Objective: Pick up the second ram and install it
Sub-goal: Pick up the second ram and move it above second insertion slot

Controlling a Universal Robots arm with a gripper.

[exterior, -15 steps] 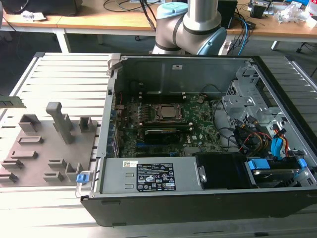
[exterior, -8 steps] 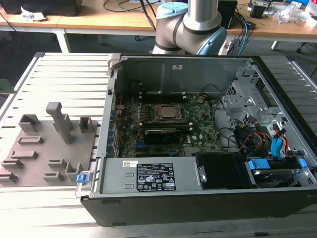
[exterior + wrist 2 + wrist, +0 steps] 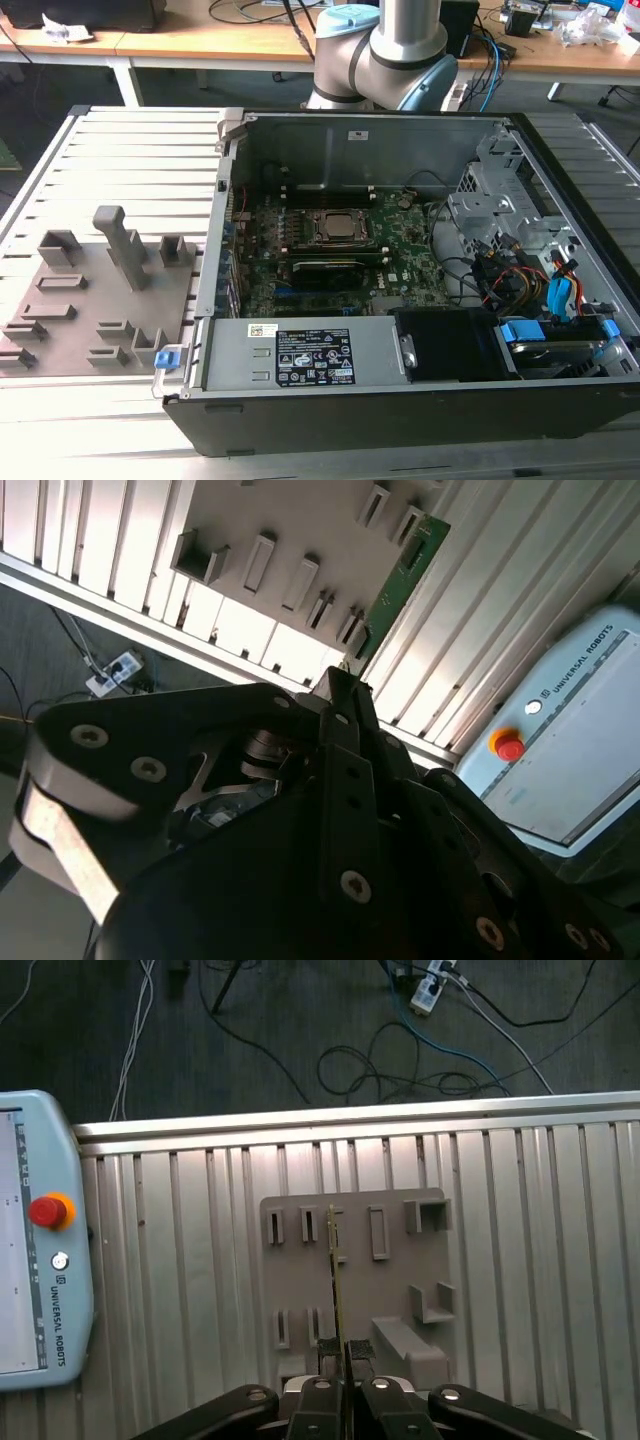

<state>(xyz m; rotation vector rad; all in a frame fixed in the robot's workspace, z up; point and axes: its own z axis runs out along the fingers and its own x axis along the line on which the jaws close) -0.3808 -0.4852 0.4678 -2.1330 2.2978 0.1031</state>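
My gripper is shut on the second ram, a narrow green circuit-board stick seen edge-on in the first wrist view. In the second wrist view the ram shows its flat green face, sticking out from the closed fingertips. The stick hangs high above a grey fixture plate with slots and brackets. The open computer case sits in the exterior view with its green motherboard exposed.
A grey fixture plate lies on the ribbed aluminium table at the exterior view's left of the case. A teach pendant with a red button rests on the table edge. Cables lie on the floor. The arm's base stands behind the case.
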